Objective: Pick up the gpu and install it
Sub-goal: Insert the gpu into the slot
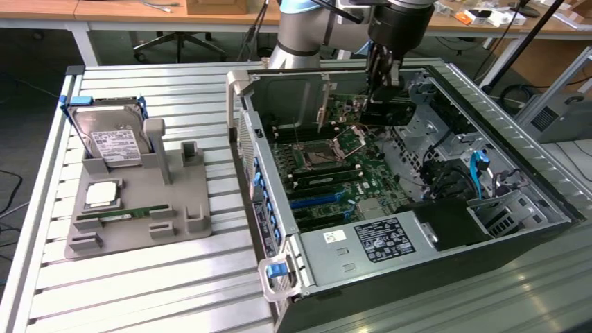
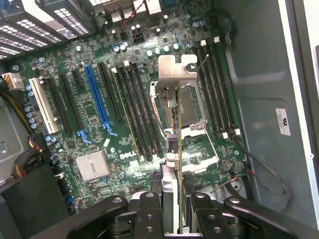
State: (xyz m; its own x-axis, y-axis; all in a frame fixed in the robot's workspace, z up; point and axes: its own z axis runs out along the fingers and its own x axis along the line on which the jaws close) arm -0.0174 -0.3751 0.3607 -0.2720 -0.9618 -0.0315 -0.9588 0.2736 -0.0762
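claw gripping gpu edge-on above mobo

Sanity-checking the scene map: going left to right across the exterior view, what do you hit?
hard drive → tall grey post of the parts holder → case wall → CPU socket → gripper shut on the gpu → blue cable

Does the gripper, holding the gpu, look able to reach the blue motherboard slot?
Probably yes: the gripper and gpu hang over the motherboard, and nothing visibly stands over the blue slot.
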